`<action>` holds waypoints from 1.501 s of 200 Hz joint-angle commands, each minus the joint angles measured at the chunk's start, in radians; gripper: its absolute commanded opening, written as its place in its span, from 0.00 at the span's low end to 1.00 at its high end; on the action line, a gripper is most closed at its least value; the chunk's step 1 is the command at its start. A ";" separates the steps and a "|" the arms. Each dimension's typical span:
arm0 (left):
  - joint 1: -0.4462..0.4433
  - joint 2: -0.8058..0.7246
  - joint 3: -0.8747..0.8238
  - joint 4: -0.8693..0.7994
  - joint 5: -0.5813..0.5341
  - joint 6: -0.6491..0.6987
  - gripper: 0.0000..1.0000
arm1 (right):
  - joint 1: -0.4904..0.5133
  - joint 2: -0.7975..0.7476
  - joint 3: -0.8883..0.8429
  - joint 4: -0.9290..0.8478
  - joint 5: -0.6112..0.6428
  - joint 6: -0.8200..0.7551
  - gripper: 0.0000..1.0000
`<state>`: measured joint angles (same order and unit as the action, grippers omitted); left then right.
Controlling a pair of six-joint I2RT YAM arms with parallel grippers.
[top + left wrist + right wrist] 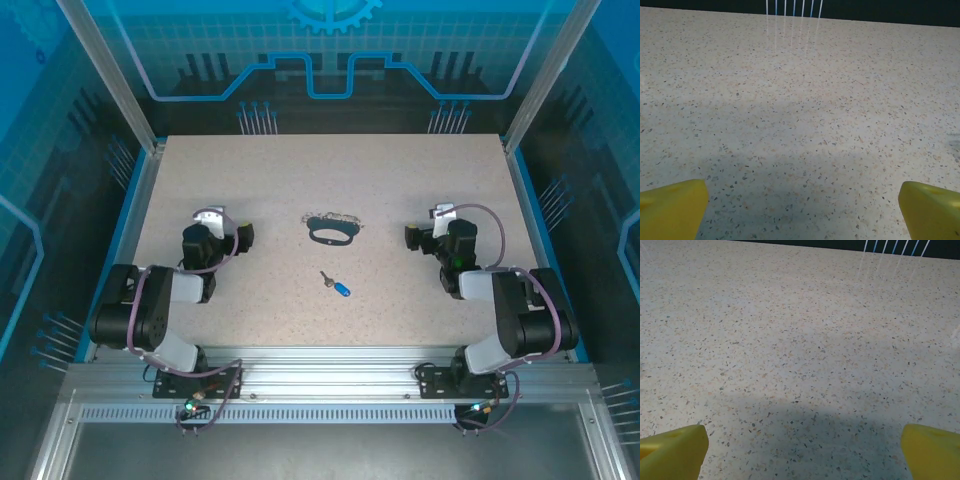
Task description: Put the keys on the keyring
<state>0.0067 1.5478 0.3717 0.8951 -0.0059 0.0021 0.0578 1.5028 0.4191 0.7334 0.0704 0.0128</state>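
Note:
A small silver key with a blue head (337, 285) lies flat near the middle of the speckled table (330, 180). Just behind it rests the keyring (332, 231), a dark oval strap with a short silver chain along its far side. My left gripper (212, 217) sits to the left of both, well apart from them. On the other side my right gripper (441, 214) is equally far off. Each wrist view has two yellow fingertips (672, 207) (672, 450) spread wide at the bottom corners, open, with bare tabletop between them.
Blue rails and clear panels enclose the table on the left, right and far sides. Thin white rods (792, 7) (895, 246) stand at the far edge. A metal frame (320, 365) with both arm bases runs along the near edge.

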 commanded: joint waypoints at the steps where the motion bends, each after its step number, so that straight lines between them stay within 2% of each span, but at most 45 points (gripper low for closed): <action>1: 0.013 -0.001 0.019 0.005 0.017 -0.004 0.99 | 0.004 0.004 0.015 0.020 0.004 -0.017 1.00; 97: 0.015 -0.002 0.019 0.005 0.021 -0.007 0.99 | -0.006 0.004 0.015 0.017 -0.015 -0.013 1.00; 125: 0.014 -0.005 -0.002 0.035 0.059 0.008 0.99 | -0.007 0.003 0.016 0.017 -0.023 -0.015 1.00; 132: 0.004 -0.010 -0.025 0.075 0.033 0.011 0.99 | -0.011 0.000 0.029 -0.012 -0.066 -0.026 1.00; 149: -0.019 -0.034 -0.055 0.125 -0.083 0.004 0.99 | -0.011 -0.038 0.054 -0.084 -0.073 -0.031 0.96; 160: -0.034 -0.076 -0.041 0.063 -0.158 -0.002 0.99 | -0.013 -0.094 0.108 -0.243 -0.072 -0.016 0.97; 176: -0.042 -0.127 -0.001 -0.052 -0.193 -0.003 0.99 | -0.027 -0.145 0.228 -0.501 -0.104 0.037 0.97; 196: -0.043 -0.204 0.047 -0.193 -0.224 -0.014 0.99 | -0.032 -0.175 0.296 -0.621 -0.153 0.126 1.00; 221: -0.043 -0.317 0.132 -0.415 -0.251 -0.063 0.99 | -0.035 -0.174 0.346 -0.658 -0.229 0.284 1.00; 237: -0.049 -0.356 0.192 -0.514 -0.214 -0.116 0.99 | -0.019 -0.156 0.353 -0.637 -0.317 0.344 1.00; 268: -0.125 -0.404 0.263 -0.601 -0.191 -0.213 0.98 | 0.034 -0.113 0.373 -0.638 -0.437 0.338 1.00; 300: -0.236 -0.419 0.312 -0.679 -0.178 -0.312 0.98 | 0.066 -0.053 0.385 -0.618 -0.482 0.339 0.96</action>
<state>-0.1619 1.1458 0.6380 0.3397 -0.2024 -0.1978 0.0990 1.4090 0.7689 0.1249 -0.3248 0.3225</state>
